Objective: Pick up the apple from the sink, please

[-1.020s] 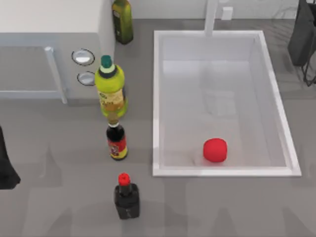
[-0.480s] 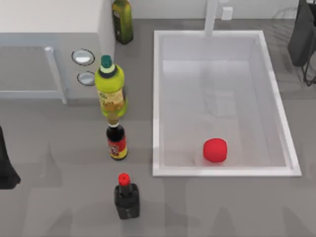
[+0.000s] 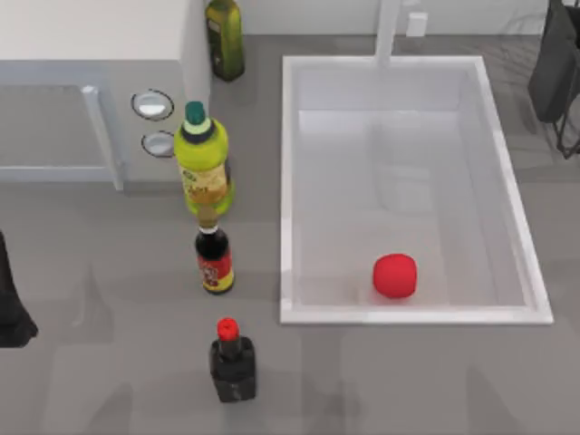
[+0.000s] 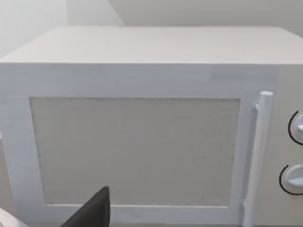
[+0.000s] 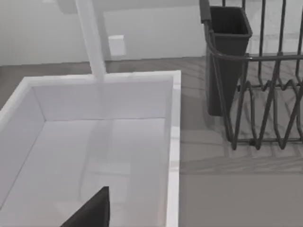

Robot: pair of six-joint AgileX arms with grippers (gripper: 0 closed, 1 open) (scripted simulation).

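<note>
The apple (image 3: 395,275), a small bright-red rounded blob, lies on the pale bottom of the sink near its front wall, right of centre. The sink (image 3: 286,181) is a large white basin right of the table's middle, and its rim (image 5: 173,142) also appears in the right wrist view. My left arm (image 3: 11,304) is parked at the table's left edge, far from the apple. A dark part of my left gripper (image 4: 94,213) faces a microwave. A dark part of my right gripper (image 5: 92,210) shows in the right wrist view.
A white microwave (image 3: 91,91) stands at the back left. A row of bottles stands left of the sink: olive (image 3: 224,36), yellow-green (image 3: 203,168), soy sauce (image 3: 214,258), and a dark one with a red cap (image 3: 232,362). The faucet (image 3: 387,32) rises behind the sink. A dark wire rack (image 5: 265,94) stands right of it.
</note>
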